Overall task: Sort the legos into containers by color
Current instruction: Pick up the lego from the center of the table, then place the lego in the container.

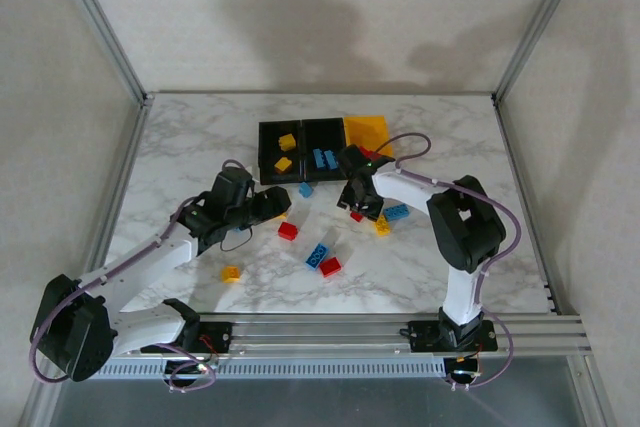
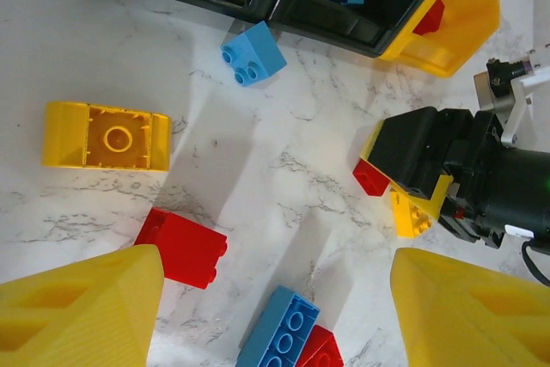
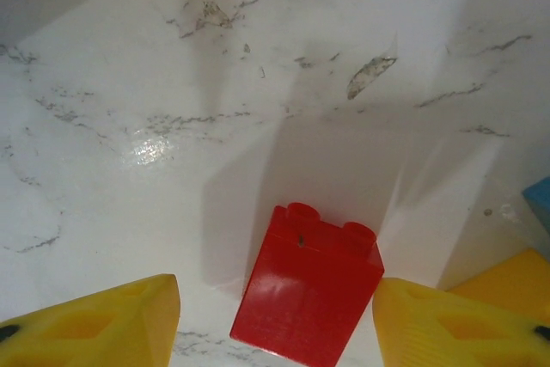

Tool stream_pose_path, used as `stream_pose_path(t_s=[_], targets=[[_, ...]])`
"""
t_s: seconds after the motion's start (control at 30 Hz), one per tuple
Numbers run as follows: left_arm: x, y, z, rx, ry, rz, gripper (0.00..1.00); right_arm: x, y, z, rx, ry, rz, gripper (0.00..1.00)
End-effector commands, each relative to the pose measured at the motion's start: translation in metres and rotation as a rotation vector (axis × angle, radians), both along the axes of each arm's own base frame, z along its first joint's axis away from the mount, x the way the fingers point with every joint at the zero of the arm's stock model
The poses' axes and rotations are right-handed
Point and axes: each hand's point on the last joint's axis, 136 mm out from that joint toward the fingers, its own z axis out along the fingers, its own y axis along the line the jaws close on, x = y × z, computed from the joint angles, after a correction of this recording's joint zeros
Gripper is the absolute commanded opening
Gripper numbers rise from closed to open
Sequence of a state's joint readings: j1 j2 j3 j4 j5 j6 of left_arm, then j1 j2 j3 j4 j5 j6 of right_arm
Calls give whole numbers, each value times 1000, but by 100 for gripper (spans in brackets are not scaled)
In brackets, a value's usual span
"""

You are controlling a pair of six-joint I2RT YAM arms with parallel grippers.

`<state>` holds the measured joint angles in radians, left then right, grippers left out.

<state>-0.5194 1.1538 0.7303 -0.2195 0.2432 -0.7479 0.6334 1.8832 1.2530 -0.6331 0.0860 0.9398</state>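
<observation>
Yellow fingertips (image 3: pixel 94 320) of the right gripper (image 3: pixel 275 333) sit in the bottom corners of the right wrist view, jaws apart, straddling a red brick (image 3: pixel 309 290) that rests on the marble table (image 3: pixel 172 83). A strip of table shows between the brick and the left-hand finger, so nothing is clamped. In the top view that gripper is just right of centre, below the containers (image 1: pixel 303 137), which stand in a row in the upper middle. The left black bin (image 1: pixel 263 152) holds two yellow bricks (image 1: pixel 287 142), the middle black bin (image 1: pixel 333 137) holds blue bricks (image 1: pixel 323 158), and the yellow-orange bin (image 1: pixel 365 130) closes the right end, with a red piece (image 2: pixel 434 16) visible inside it in the left wrist view. The left gripper (image 2: pixel 275 315) is also spread wide and holds nothing. Its view looks across loose legos: an upturned yellow brick (image 2: pixel 107 135) at the left, a small blue brick (image 2: pixel 253 53) just below the bins near the top, a second red brick (image 2: pixel 182 248) at lower left, and a long blue brick (image 2: pixel 279 328) touching a small red one (image 2: pixel 320 351) at bottom centre. In the top view a lone yellow brick (image 1: pixel 231 273) lies well apart at the lower left of the scatter, and another blue brick (image 1: pixel 397 212) lies just right of the right gripper.
</observation>
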Motion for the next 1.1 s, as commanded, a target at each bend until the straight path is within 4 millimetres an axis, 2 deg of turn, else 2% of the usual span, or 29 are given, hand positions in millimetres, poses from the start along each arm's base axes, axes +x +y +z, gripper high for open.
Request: stream_pose_path(t_s=[0.0,0.17,0.33,0.5,0.6,0.87,1.07], targets=[[1,-2,1,-15,-7,-2,70,-2,-5,-10,-43,34,-24,58],[1,-6,2,-33,-5,-12,70,-3,-5,-14,-44,42,-15,55],[0,-8,4,-44,-17,-23,70,-3,-3,-13,-33,29,6,42],[0,-9,3,-48,-14,-24,70,-1,-1,-2,-12,-1,27,36],[0,-9,3,-50,-14,-22,70,1,0,10,5,-31,37,35],[2,-19,7,-80,-26,-26,70,10,-8,60,27,-144,39,36],[11,-39,22,-111,-60,-38,70,40,-29,92,29,-231,8,36]])
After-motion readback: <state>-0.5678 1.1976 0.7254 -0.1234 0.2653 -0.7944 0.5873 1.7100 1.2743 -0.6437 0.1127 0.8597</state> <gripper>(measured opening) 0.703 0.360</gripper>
